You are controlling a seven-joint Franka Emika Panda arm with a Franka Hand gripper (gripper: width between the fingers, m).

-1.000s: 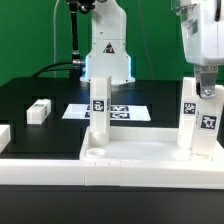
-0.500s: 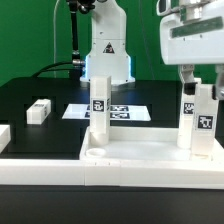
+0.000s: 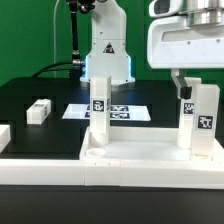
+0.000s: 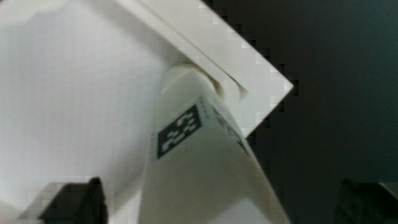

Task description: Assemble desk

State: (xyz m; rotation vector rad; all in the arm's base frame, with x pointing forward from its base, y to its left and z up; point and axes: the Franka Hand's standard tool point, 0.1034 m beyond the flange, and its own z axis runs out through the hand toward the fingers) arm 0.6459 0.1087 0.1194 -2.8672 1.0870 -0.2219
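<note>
Hand point(image 3: 197, 82): fingers spread wide, nothing pinched; hangs just above right leg point(image 3: 200, 120) on the exterior view's right.
Right leg: upright in near corner of desk panel point(image 3: 140, 158), standing unaided, so probably seated.
Second leg point(image 3: 98, 112): upright at panel's left corner.
Spare leg point(image 3: 38, 110): loose on counter point(image 3: 45, 135), far left; likely next pick.
Risk: fingers flank the leg top, so a sideways move could tip it.

And open goes the gripper point(image 3: 198, 80), off the upright leg point(image 3: 203, 125) at the exterior view's right that it clasped a second ago, now level with the leg's top, fingers spread, seemingly no longer touching it, though one finger runs off frame.
</note>
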